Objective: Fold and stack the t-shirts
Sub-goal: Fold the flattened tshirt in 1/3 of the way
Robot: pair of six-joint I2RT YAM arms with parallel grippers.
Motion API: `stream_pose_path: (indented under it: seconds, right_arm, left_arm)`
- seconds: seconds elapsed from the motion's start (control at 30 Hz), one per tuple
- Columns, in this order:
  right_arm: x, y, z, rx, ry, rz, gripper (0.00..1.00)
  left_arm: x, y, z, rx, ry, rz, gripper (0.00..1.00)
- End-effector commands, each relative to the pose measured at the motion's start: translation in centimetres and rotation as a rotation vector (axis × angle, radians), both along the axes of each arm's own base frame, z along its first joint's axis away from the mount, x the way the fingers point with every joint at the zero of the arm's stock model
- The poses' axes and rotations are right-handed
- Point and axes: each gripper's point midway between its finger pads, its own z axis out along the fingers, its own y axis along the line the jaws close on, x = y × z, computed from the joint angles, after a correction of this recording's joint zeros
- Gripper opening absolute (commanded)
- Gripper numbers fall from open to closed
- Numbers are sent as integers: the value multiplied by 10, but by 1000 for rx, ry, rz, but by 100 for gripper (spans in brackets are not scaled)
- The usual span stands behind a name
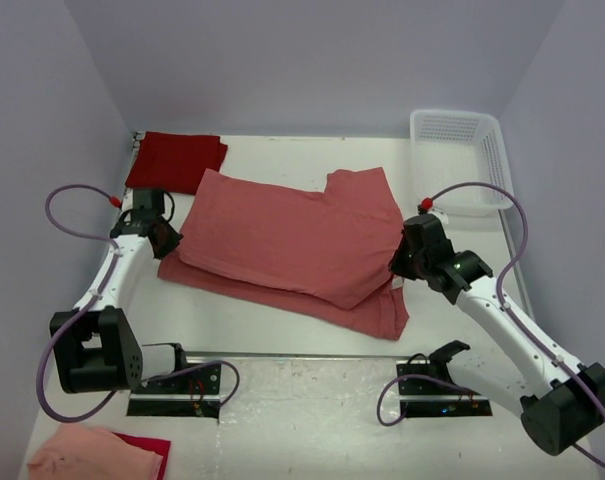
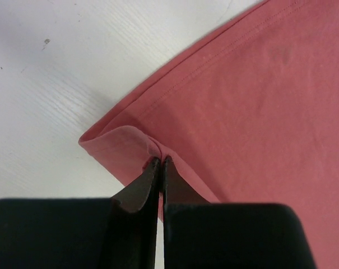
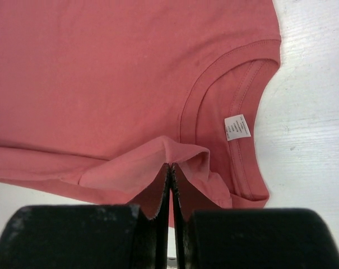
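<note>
The salmon t-shirt [image 1: 292, 245] lies partly folded across the middle of the table, its top layer lifted between the arms. My left gripper [image 1: 168, 240] is shut on its left hem corner; the left wrist view shows the shirt's hem [image 2: 124, 137] pinched at the gripper [image 2: 159, 161]. My right gripper [image 1: 402, 262] is shut on the shirt's right edge; the right wrist view shows a fold [image 3: 169, 151] pinched at the gripper [image 3: 171, 166], beside the collar with its white neck label [image 3: 237, 126]. The crimson t-shirt [image 1: 176, 160] lies folded at the back left.
A white mesh basket [image 1: 460, 160] stands at the back right. A peach-pink cloth [image 1: 97, 455] lies over a red one at the front left corner, beyond the arm bases. Purple walls close the table on three sides.
</note>
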Motion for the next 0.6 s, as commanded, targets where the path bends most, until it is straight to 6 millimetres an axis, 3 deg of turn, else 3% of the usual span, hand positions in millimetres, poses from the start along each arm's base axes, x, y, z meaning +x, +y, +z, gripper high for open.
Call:
stream_pose_path:
  seconds: [0.0,0.3,0.57]
  right_arm:
    - [23,6,24,15,-89,-17,0]
    - [41,7,15,-32,-66,-34,0]
    - [57,7,2,-55,-44,-40,0]
  left_arm:
    - [27,7,20,16,-93,47,0]
    - [43,-2,-7,-42,-43,17,0]
    - [60,-4,-19,-50,-26,0,0]
